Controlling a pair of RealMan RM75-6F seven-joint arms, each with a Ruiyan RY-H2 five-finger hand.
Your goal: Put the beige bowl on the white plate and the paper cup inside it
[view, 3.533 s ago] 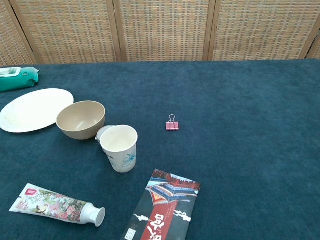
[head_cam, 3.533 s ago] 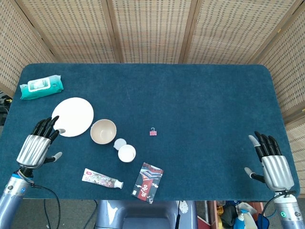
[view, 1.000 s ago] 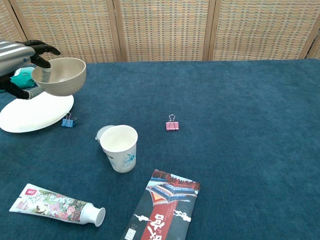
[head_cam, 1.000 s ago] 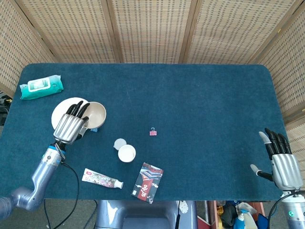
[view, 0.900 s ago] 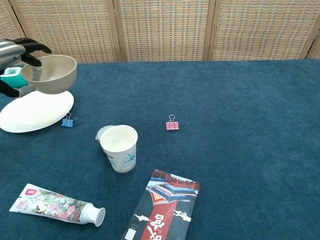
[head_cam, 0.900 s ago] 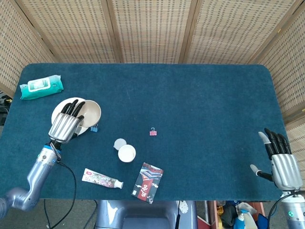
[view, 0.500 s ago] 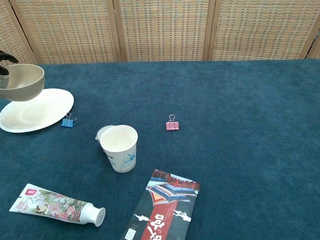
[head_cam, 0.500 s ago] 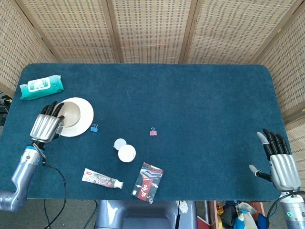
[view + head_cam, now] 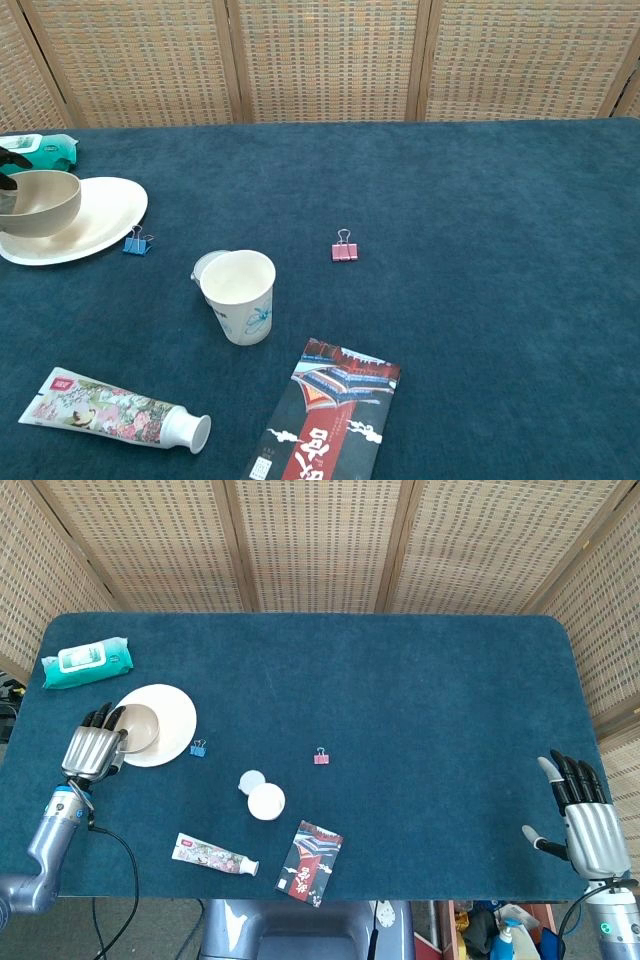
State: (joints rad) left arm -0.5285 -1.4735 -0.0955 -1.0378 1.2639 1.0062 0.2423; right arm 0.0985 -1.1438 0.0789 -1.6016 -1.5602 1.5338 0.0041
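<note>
The beige bowl (image 9: 141, 727) (image 9: 40, 202) rests upright on the left part of the white plate (image 9: 172, 720) (image 9: 105, 212). My left hand (image 9: 90, 748) grips the bowl's left rim from the near-left side; in the chest view only dark fingertips (image 9: 12, 160) show at the frame's left edge. The paper cup (image 9: 266, 801) (image 9: 240, 295) stands upright on the cloth near the table's front, apart from both hands. My right hand (image 9: 582, 818) hovers at the front right corner with fingers spread, holding nothing.
A white lid (image 9: 251, 780) lies behind the cup. A blue binder clip (image 9: 198, 748) sits by the plate, a pink clip (image 9: 321, 755) near the middle. A toothpaste tube (image 9: 214, 855), a dark booklet (image 9: 309, 861) and a wet-wipes pack (image 9: 87, 662) lie around.
My left hand lifted the bowl from beside the cup, carried it left over the plate and lowered it onto the plate. A blue clip shows where the bowl stood.
</note>
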